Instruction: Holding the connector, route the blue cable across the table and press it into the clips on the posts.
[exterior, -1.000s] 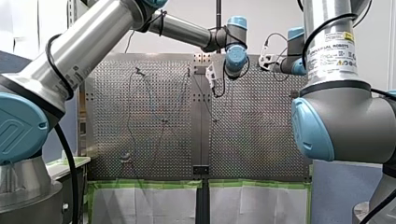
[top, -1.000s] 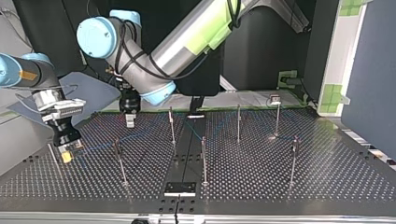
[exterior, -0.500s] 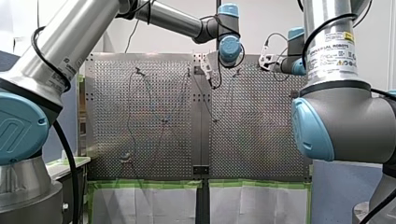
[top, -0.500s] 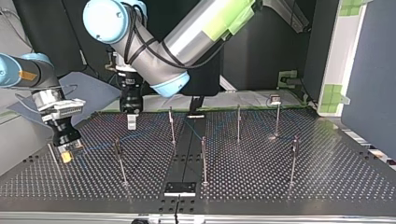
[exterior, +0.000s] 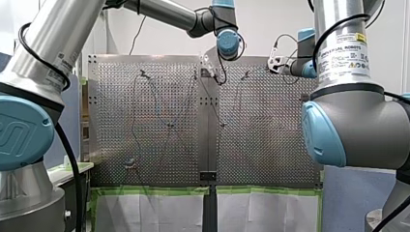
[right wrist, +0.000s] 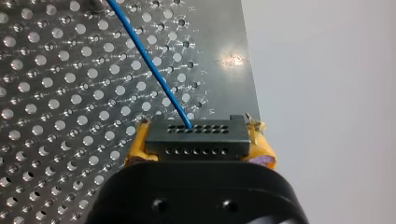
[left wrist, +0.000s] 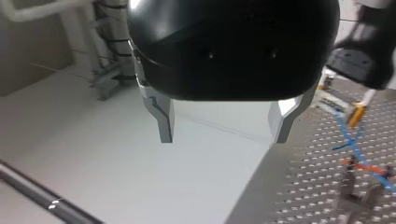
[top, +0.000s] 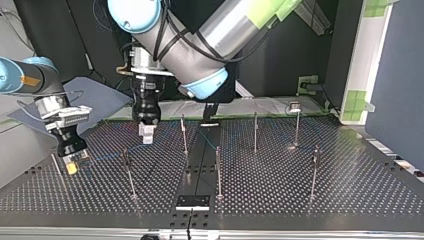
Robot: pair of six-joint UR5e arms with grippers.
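In the right wrist view, your right tool (right wrist: pixel 200 148) is clamped on the black connector (right wrist: pixel 196 136), with its yellow pads (right wrist: pixel 139 145) on either side. The blue cable (right wrist: pixel 152 67) leaves the connector and runs out over the perforated table (right wrist: pixel 56 116).

In the left wrist view, your left tool (left wrist: pixel 224 126) has its fingers (left wrist: pixel 163 122) apart, with nothing between them.

In the top view, the right tool sits low at the view's left. The nearest post (top: pixel 129 175) stands close beside it. The left tool hangs above the table farther back.

The front view shows both tools over the table's far end, too small to read their fingers.

I judge the routing all but done. Next, keep the connector where it is; the cable already lies against that first post's clip. Then bring the empty left tool away from the posts, the cable already pressed in.
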